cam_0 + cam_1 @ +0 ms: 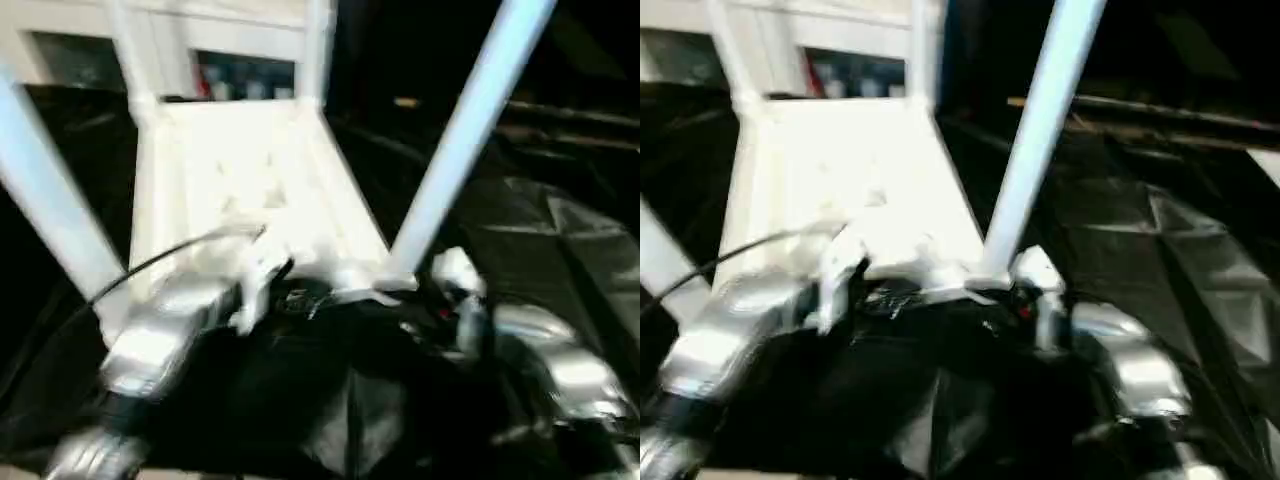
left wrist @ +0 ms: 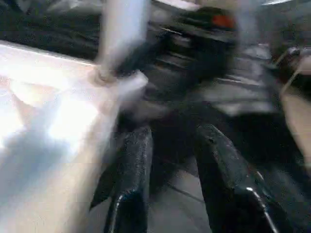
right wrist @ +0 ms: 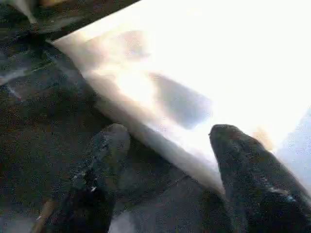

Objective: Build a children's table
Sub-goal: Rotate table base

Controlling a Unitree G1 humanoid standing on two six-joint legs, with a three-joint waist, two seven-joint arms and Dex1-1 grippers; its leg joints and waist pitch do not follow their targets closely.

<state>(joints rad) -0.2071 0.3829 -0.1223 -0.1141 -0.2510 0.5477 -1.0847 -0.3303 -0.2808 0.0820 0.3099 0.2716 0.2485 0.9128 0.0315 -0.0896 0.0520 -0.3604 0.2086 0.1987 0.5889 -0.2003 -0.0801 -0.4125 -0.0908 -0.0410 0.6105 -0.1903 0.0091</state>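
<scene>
The white children's table lies upside down on a black sheet, its ribbed underside (image 1: 250, 170) facing up. Legs stand in its corner sockets: a near right leg (image 1: 460, 140), a near left leg (image 1: 45, 190) and two far legs (image 1: 130, 50) (image 1: 318, 50). My left gripper (image 2: 173, 136) hovers at the table's near edge (image 1: 285, 290), open, with nothing between its fingers. My right gripper (image 3: 167, 133) is by the near right corner (image 1: 455, 300), open, its fingertips (image 3: 112, 138) close against the table's rim.
A crumpled black sheet (image 1: 560, 230) covers the surface all around the table. A white frame with coloured items (image 1: 245, 75) stands behind the table. A black cable (image 1: 150, 260) runs over my left forearm.
</scene>
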